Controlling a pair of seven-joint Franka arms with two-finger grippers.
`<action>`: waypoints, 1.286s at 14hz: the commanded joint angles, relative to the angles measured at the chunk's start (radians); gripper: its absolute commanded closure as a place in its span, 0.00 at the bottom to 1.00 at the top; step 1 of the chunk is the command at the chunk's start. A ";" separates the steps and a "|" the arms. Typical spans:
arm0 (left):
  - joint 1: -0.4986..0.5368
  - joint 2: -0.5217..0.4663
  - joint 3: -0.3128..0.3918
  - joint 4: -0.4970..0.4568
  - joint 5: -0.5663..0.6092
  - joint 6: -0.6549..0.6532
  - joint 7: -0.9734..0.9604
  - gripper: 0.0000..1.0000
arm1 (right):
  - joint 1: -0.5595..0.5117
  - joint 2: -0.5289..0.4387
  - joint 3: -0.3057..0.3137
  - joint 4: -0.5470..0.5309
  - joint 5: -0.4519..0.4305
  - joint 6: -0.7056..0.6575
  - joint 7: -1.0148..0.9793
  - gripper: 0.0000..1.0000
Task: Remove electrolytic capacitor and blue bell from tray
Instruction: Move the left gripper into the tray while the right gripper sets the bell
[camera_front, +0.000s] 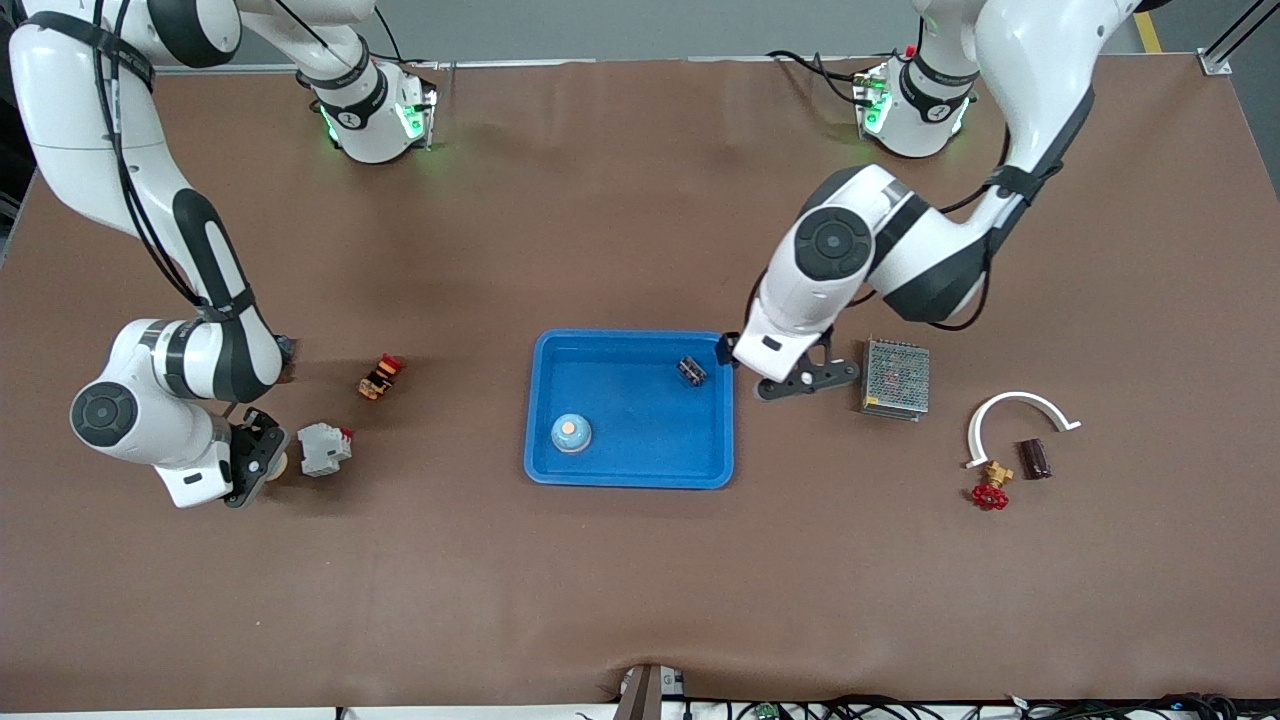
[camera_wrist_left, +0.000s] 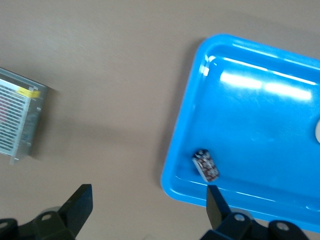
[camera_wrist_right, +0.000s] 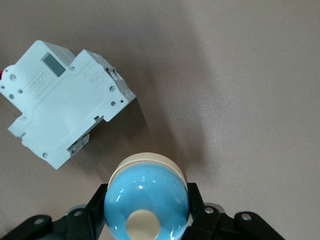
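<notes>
A blue tray (camera_front: 630, 470) lies mid-table. In it are a blue bell (camera_front: 570, 432) and a small dark capacitor (camera_front: 691, 370), the capacitor near the corner toward the left arm. My left gripper (camera_front: 790, 372) is open and empty, well above the table beside that tray corner. Its wrist view shows the gripper (camera_wrist_left: 148, 200), the tray (camera_wrist_left: 250, 125) and the capacitor (camera_wrist_left: 205, 165). My right gripper (camera_front: 262, 458) is at the right arm's end of the table. In its wrist view this gripper (camera_wrist_right: 146, 210) is shut on a second blue bell (camera_wrist_right: 146, 195) with a cream base.
A white circuit breaker (camera_front: 324, 448) (camera_wrist_right: 65, 110) lies right beside the held bell. A red-orange part (camera_front: 381, 376) lies farther off. A mesh power supply (camera_front: 896, 376) (camera_wrist_left: 15, 122) sits by the left gripper. A white curved piece (camera_front: 1020, 415), a red valve (camera_front: 992, 490) and a dark block (camera_front: 1034, 458) lie nearby.
</notes>
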 joint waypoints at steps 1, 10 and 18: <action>-0.046 0.023 0.008 0.011 0.005 0.035 -0.048 0.00 | -0.025 0.011 0.021 -0.006 0.047 0.020 -0.045 0.58; -0.146 0.164 0.027 0.008 0.126 0.196 -0.304 0.00 | -0.035 0.025 0.021 -0.006 0.067 0.027 -0.056 0.56; -0.321 0.240 0.158 0.009 0.244 0.276 -0.565 0.18 | -0.048 0.019 0.021 0.003 0.129 0.009 -0.051 0.00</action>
